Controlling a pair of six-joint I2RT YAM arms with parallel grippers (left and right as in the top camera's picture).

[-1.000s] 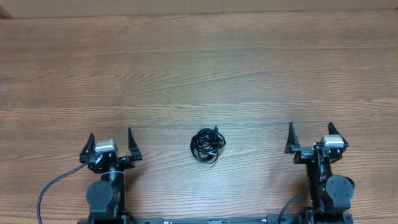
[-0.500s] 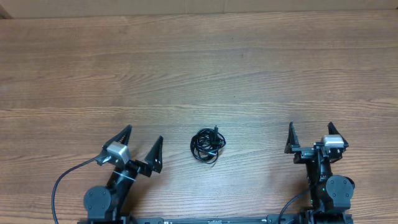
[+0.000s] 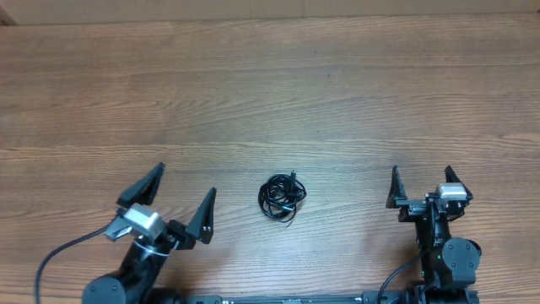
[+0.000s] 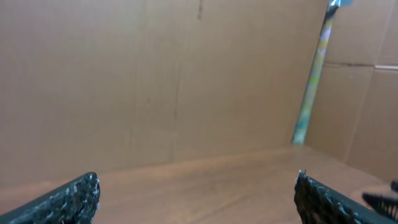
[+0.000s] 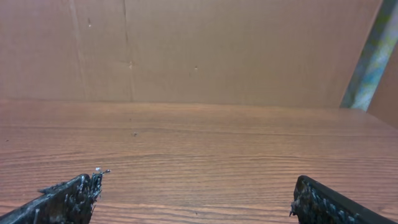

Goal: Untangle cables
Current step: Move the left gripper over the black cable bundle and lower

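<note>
The cables lie as one small knotted black bundle on the wooden table, near the front middle in the overhead view. My left gripper is open and empty, to the left of the bundle and turned toward it, raised off the table. My right gripper is open and empty, well to the right of the bundle. The bundle does not show in either wrist view. The left wrist view and the right wrist view show the open fingertips over bare table, with the cardboard wall behind.
A cardboard wall stands along the table's far edge. A pale vertical strip runs up the wall at the right. Thick black arm cables trail by the arm bases at the front edge.
My left arm has lifted and swung right, its open fingers now angled toward the bundle. The right arm and the bundle have not moved.
</note>
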